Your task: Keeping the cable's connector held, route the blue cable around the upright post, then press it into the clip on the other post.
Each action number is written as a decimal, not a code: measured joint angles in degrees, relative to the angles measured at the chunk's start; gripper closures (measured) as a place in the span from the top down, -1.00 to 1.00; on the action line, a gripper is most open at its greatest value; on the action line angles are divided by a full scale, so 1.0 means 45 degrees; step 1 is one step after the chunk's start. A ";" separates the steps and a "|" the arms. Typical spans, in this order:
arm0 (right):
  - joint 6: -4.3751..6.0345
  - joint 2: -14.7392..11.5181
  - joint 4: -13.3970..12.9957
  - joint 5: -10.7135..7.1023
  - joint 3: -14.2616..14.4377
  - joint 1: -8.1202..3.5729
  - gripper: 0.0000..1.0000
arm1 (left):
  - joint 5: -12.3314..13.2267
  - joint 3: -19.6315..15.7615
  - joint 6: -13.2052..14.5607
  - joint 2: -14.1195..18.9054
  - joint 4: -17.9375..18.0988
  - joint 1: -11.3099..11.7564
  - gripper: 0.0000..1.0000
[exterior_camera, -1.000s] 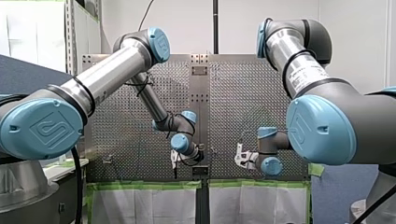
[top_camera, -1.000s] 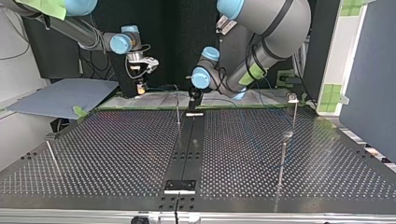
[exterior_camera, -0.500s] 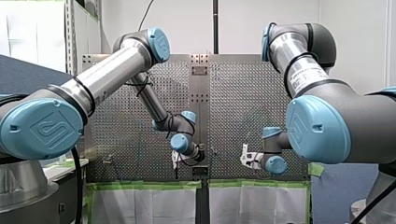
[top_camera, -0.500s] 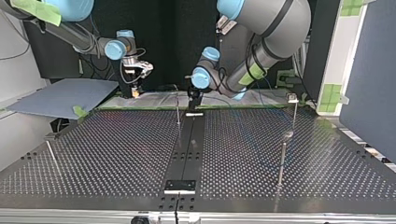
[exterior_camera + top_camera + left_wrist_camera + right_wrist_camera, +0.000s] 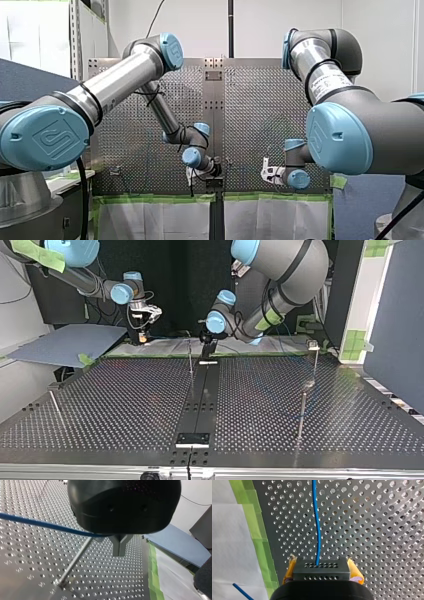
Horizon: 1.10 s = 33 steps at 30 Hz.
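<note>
Over the counter's (image 5: 125, 405) far edge in the top view, my right hand (image 5: 144, 334) has slid a little further toward that view's left during the last second. The front view shows it lower and further to its right. It is clamped on the connector (image 5: 321, 573), a grey block seated between the yellow pads (image 5: 355, 570), and the blue cable (image 5: 317, 530) runs out ahead of it over the perforations. My left hand (image 5: 119, 552) has dipped slightly. Its metal fingers meet at the tips and the cable runs into the fork above them, so I judge it caught there. The upright post (image 5: 75, 561) stands just beside that hand. The cable passes close by its top end; whether they touch I cannot tell. I read the shift as drawing slack out. The wrap is not yet made, and the clip post (image 5: 315, 360) stands well apart.
</note>
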 joint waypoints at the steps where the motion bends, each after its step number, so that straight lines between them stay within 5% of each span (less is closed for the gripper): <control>1: 0.0000 0.0005 -0.0004 -0.0001 -0.0007 -0.0008 -1.00 | 0.0000 0.0000 -0.0016 -0.0026 0.0032 0.0006 -1.00; 21: -0.0003 0.0009 0.0139 -0.0001 -0.0298 -0.0054 -1.00 | 0.0990 0.0124 -0.0977 -0.0066 0.1339 0.0375 -1.00; 33: 0.0009 0.0031 0.0073 -0.0001 -0.0441 -0.0164 -1.00 | 0.1201 0.0371 -0.1831 -0.0081 0.1260 0.0480 -1.00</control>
